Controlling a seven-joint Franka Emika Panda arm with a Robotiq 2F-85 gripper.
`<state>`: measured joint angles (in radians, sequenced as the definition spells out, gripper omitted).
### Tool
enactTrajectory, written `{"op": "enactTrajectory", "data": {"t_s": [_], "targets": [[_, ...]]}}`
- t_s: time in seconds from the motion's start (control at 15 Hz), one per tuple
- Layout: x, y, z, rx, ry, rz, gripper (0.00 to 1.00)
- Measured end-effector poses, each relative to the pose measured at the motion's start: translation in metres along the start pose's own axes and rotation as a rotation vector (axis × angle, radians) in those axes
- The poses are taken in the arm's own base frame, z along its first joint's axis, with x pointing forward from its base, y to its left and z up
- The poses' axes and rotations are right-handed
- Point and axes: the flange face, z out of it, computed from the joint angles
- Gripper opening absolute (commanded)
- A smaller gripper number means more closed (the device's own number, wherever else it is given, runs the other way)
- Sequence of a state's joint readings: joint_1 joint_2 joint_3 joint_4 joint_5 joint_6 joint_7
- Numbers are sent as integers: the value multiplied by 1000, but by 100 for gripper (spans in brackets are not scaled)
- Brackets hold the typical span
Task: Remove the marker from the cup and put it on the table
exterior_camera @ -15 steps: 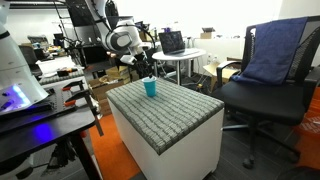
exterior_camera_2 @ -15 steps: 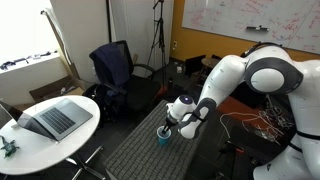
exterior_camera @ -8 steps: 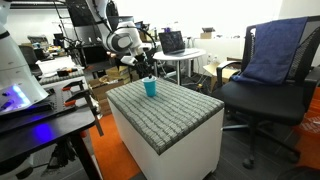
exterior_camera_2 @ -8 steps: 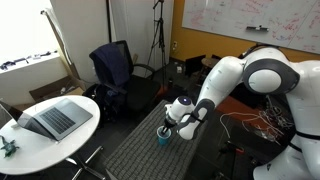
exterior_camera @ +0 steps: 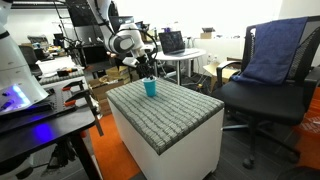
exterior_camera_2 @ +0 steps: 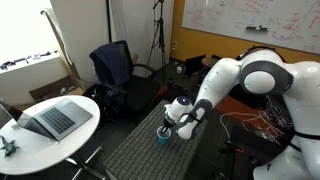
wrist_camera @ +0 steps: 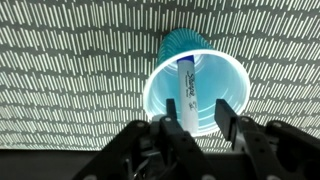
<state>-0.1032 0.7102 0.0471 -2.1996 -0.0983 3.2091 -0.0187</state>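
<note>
One teal cup (wrist_camera: 194, 92) stands upright on the grey bench (wrist_camera: 70, 60) at the centre of the wrist view, holding a marker (wrist_camera: 186, 92) that leans inside it. Spread fingers (wrist_camera: 226, 116) straddle the cup's lower rim, gripping nothing.

Chairs: black office chair (exterior_camera: 262, 98) at right, blue cloth over its back.
Round table (exterior_camera_2: 52, 120): lower left, open laptop (exterior_camera_2: 52, 119).
Whiteboard (exterior_camera_2: 250, 20): upper right.
Floor (exterior_camera: 120, 160): dark grey, with an orange patch beside the bench.
</note>
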Motion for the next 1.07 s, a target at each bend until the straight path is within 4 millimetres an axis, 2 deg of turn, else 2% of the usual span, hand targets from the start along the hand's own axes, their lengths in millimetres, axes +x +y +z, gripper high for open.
{"op": "enactTrajectory", "data": {"t_s": [0.93,1.07], "targets": [[8,5,23,13,0,20,44],[9,6,25,14,0,22,41]]}}
